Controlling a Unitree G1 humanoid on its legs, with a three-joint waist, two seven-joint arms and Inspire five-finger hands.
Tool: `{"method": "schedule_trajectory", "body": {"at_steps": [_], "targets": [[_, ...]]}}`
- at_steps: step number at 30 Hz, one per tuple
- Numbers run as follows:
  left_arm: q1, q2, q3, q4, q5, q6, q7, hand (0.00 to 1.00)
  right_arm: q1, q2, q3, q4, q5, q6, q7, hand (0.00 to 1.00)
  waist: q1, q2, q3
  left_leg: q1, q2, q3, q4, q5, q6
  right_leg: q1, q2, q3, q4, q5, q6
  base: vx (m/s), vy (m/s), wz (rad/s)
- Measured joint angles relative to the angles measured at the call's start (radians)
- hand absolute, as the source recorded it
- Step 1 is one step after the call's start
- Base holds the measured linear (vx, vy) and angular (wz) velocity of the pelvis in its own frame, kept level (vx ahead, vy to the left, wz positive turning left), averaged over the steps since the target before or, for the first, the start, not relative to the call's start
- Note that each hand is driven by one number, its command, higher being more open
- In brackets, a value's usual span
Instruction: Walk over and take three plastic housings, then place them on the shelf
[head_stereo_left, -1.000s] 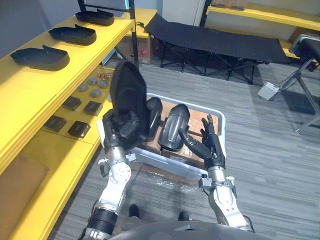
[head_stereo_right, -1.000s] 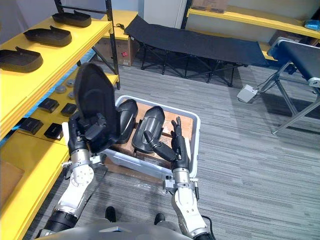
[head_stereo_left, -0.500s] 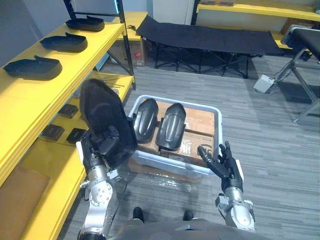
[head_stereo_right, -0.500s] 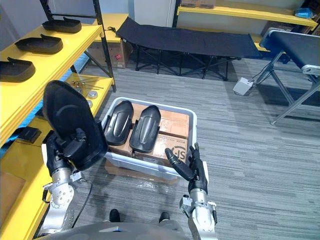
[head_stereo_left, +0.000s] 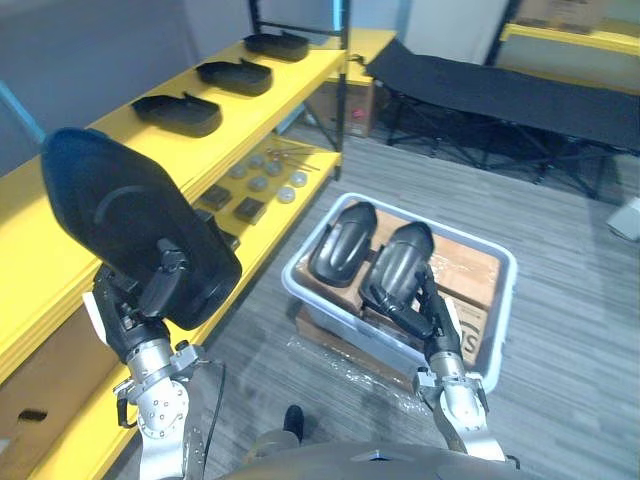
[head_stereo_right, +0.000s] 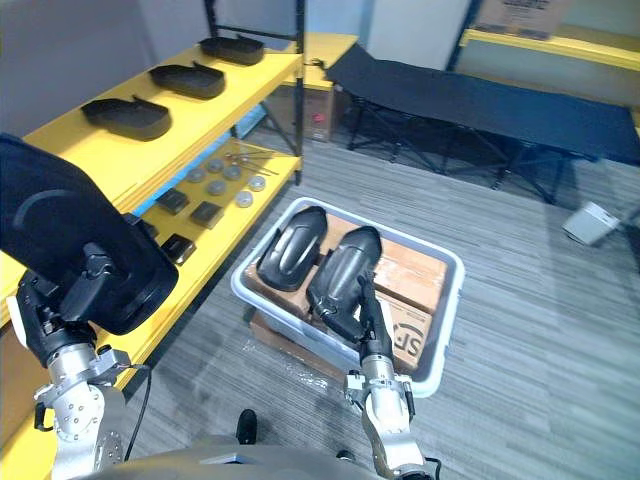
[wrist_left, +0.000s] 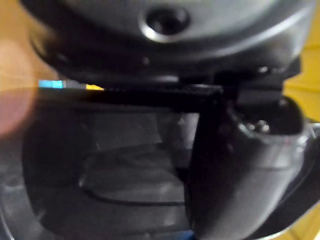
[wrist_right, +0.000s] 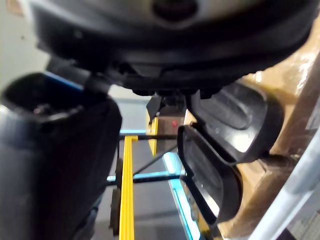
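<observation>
1. Grips a black housing (head_stereo_left: 118, 222) in the left hand (head_stereo_left: 140, 305), fingers clenched round its lower end. Holds it upright beside the shelf's (head_stereo_left: 250, 105) front edge.
2. Holds the right hand (head_stereo_left: 430, 315) at the right housing in the bin, fingers open along its side.
3. Shows a second housing (head_stereo_left: 340, 243) and a third housing (head_stereo_left: 398, 262) side by side in the bin, plus a row of shelf housings (head_stereo_left: 235, 76) along the top board.

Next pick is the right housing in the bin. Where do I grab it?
Probably the near end of the right plastic housing, taken from the robot's side by the right hand: it lies domed side up with that end pointing at the hand, and the other housing crowds its left edge.
</observation>
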Motion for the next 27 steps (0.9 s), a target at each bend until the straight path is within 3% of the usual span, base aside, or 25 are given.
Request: {"method": "schedule_trajectory", "body": {"at_steps": [6, 10, 12, 14, 17, 20, 24, 27], "targets": [[0.064, -0.033, 0.054, -0.005, -0.061, 0.0, -0.011, 0.0, -0.057, 0.008, 0.028, 0.059, 0.0, 0.0, -0.005, 1.0, 0.043, -0.014, -0.004, -0.003, -0.004, -0.065, 0.001, 0.01, -0.005, 0.035, 0.008, -0.076, 0.001, -0.014, -0.002, 0.0, -0.035, 0.35], [0.081, -0.037, 0.051, -0.005, -0.066, 0.0, -0.037, 0.0, -0.059, 0.008, 0.035, 0.072, 0.0, 0.006, -0.007, 1.0, 0.047, -0.016, 0.002, -0.006, -0.01, -0.118, 0.0, 0.014, -0.016, 0.071, 0.014, -0.149, 0.011, -0.032, -0.001, -0.02, -0.045, 0.52], [0.077, -0.037, 0.047, -0.005, -0.087, 0.0, -0.081, 0.0, -0.056, 0.007, 0.034, 0.072, -0.001, 0.007, -0.015, 1.0, 0.024, -0.015, 0.011, -0.03, -0.002, -0.057, 0.018, 0.009, -0.007, 0.096, 0.014, -0.228, 0.032, -0.049, 0.005, -0.05, -0.022, 1.26], [0.068, -0.037, 0.028, 0.001, -0.119, 0.0, -0.138, 0.0, -0.05, 0.004, 0.017, 0.068, -0.003, 0.01, -0.044, 1.0, 0.001, -0.009, 0.029, -0.077, 0.044, 0.137, 0.084, -0.002, 0.017, 0.124, 0.01, -0.344, 0.068, -0.073, 0.016, -0.08, 0.011, 1.47], [0.078, -0.038, -0.022, 0.022, -0.179, 0.0, -0.189, 0.0, -0.018, -0.014, -0.009, 0.029, -0.042, 0.024, -0.076, 1.0, 0.0, 0.013, 0.045, -0.096, 0.067, 0.3, 0.095, -0.013, 0.028, 0.14, -0.019, -0.434, 0.093, -0.102, 0.028, -0.03, 0.057, 1.1], [0.093, -0.039, -0.039, 0.029, -0.184, -0.001, -0.188, 0.0, -0.018, -0.016, -0.013, 0.029, -0.042, 0.025, -0.073, 1.0, 0.006, 0.026, 0.057, -0.092, 0.063, 0.34, 0.098, 0.006, 0.044, 0.136, -0.046, -0.417, 0.109, -0.111, 0.037, 0.0, 0.127, 0.09], [0.071, -0.027, -0.069, 0.028, -0.182, -0.007, -0.188, 0.0, -0.007, 0.004, -0.033, 0.023, -0.039, 0.023, -0.071, 1.0, -0.007, 0.004, 0.067, -0.071, 0.022, 0.376, 0.053, 0.02, 0.059, 0.112, -0.087, -0.373, 0.124, -0.099, 0.047, 0.04, 0.137, -0.18], [0.062, -0.028, -0.095, 0.028, -0.181, -0.007, -0.186, 0.0, -0.005, 0.009, -0.041, 0.021, -0.037, 0.023, -0.051, 1.0, -0.022, 0.002, 0.07, -0.071, -0.002, 0.382, 0.041, 0.025, 0.083, 0.101, -0.109, -0.366, 0.135, -0.09, 0.061, 0.05, 0.088, -0.04]]}}
